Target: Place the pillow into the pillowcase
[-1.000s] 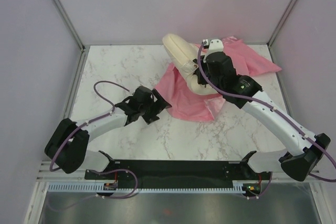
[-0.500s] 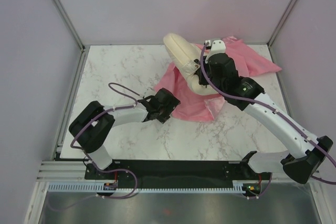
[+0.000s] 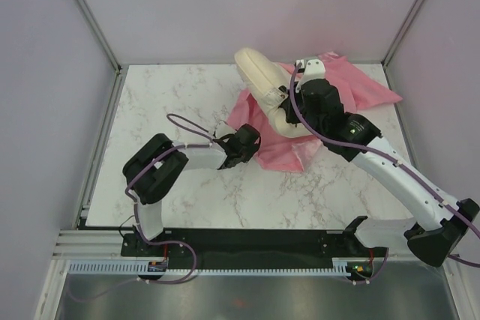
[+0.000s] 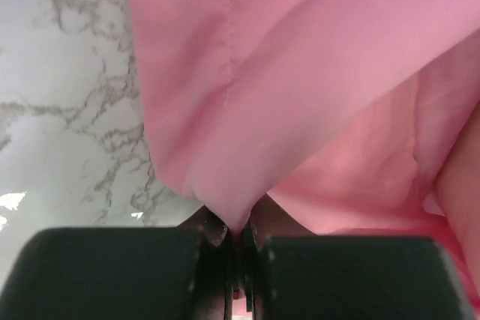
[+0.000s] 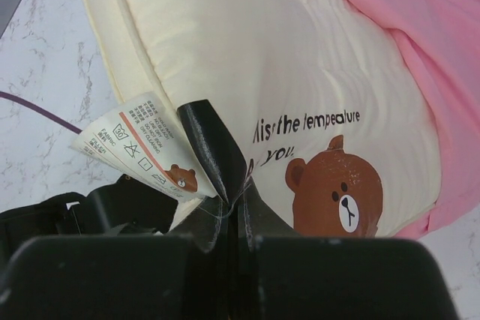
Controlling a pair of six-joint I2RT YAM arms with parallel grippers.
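Observation:
The cream pillow (image 3: 259, 79) stands tilted at the back of the table, its lower part lying on the pink pillowcase (image 3: 274, 151). The right wrist view shows the pillow (image 5: 262, 43), its bear face and dark text, and pillowcase (image 5: 442, 50) beyond it. My right gripper (image 5: 238, 207) is shut on a black fabric tab (image 5: 210, 148) at the pillow's edge, beside a white care label (image 5: 139, 144). My left gripper (image 3: 251, 140) is at the pillowcase's near left edge. Up close, the left gripper (image 4: 238, 234) is shut on a fold of the pillowcase (image 4: 300, 73).
The marble table (image 3: 165, 95) is boxed in by pale walls with metal corner posts (image 3: 90, 16). A purple cable (image 3: 187, 121) loops over the left arm. A black rail (image 3: 247, 241) runs along the near edge between the arm bases.
My left arm swung right across the table to the pillowcase's near edge, and its gripper went from open to shut on the fabric. The right arm shifted only slightly with the pillow.

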